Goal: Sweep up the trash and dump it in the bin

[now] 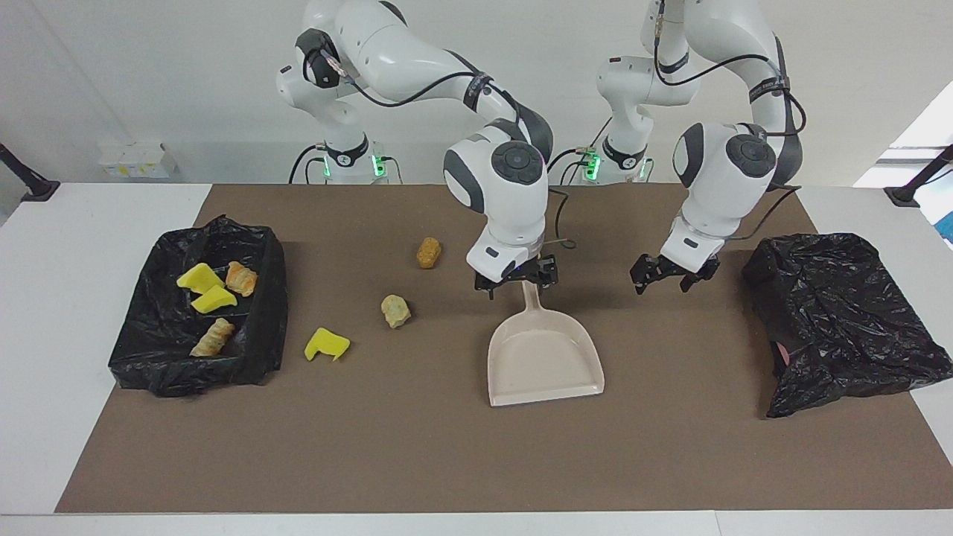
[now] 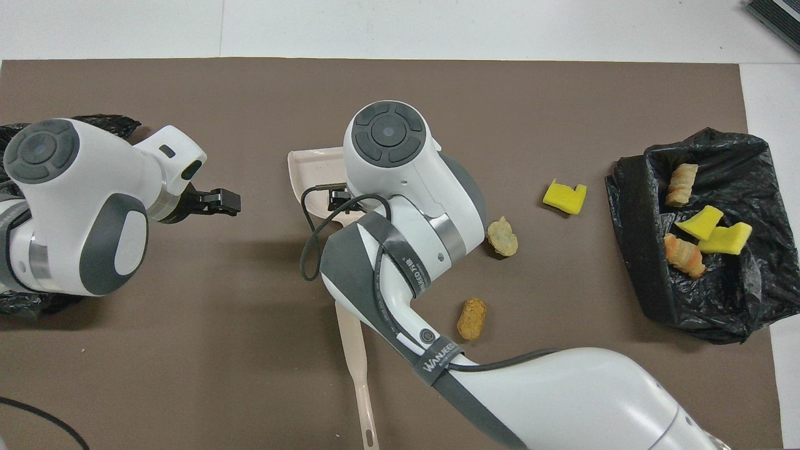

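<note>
A beige dustpan [image 1: 543, 361] lies flat on the brown mat mid-table, its handle [image 2: 354, 350] pointing toward the robots. My right gripper [image 1: 517, 278] hangs open just over the handle's top, not gripping it; in the overhead view the arm hides most of it. My left gripper [image 1: 668, 274] [image 2: 215, 201] is open and empty over bare mat beside the dustpan. Loose trash lies toward the right arm's end: a yellow chunk [image 1: 326, 345] [image 2: 564, 196], a tan lump [image 1: 395, 310] [image 2: 502, 237] and an orange-brown lump [image 1: 428, 252] [image 2: 471, 319]. The black-lined bin [image 1: 266, 327] [image 2: 631, 250] holds several scraps.
A crumpled black bag [image 1: 841, 313] [image 2: 109, 122] sits at the left arm's end of the mat. White table borders the mat on three sides. A black cable [image 2: 37, 422] lies near the left arm's base.
</note>
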